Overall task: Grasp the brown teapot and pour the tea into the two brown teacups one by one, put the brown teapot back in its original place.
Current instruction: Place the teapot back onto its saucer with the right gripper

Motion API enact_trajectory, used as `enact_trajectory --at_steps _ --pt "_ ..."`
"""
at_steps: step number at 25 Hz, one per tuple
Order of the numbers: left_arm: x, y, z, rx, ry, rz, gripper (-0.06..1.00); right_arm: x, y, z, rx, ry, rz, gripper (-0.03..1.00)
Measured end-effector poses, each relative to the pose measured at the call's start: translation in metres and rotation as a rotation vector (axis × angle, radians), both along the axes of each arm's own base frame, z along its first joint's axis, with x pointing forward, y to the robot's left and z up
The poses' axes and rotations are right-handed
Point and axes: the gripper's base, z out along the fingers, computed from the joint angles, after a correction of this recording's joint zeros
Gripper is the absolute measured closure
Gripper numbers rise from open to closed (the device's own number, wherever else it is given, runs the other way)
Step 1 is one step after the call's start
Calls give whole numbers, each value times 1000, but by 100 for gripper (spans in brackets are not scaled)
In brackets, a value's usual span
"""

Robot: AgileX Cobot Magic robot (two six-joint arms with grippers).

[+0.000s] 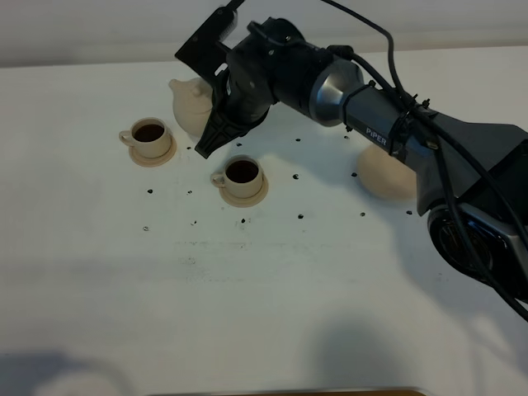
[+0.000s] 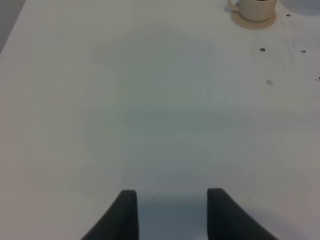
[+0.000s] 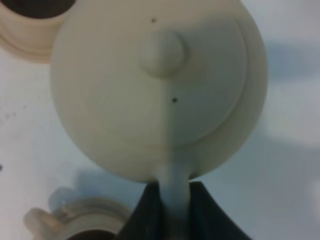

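Right claw clamped on the brown teapot handle (body just beyond its 2 tips)

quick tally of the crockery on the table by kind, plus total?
teapot: 1, held by the right gripper
teacups: 2, one far left, one nearer the middle, both with dark tea inside
small cup saucers: 2, one under each cup
large saucer: 1, bare
Total: 6

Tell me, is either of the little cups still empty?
No: both teacups, the far one and the near one, show dark tea inside in the overhead view.
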Motion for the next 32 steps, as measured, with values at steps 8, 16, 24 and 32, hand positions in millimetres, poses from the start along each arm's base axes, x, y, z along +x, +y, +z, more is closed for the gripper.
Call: enact_trajectory --at_steps 8,16,24,32 --pt "0 0 0 0 0 0 63 13 7 -6 23 10 -18 86" --pt "0 0 0 0 0 0 63 16 10 -43 17 93 -31 86" --pt "0 0 0 0 0 0 63 17 10 -31 16 95 -33 86" --pt "0 0 0 0 0 0 63 16 3 16 1 73 -19 86"
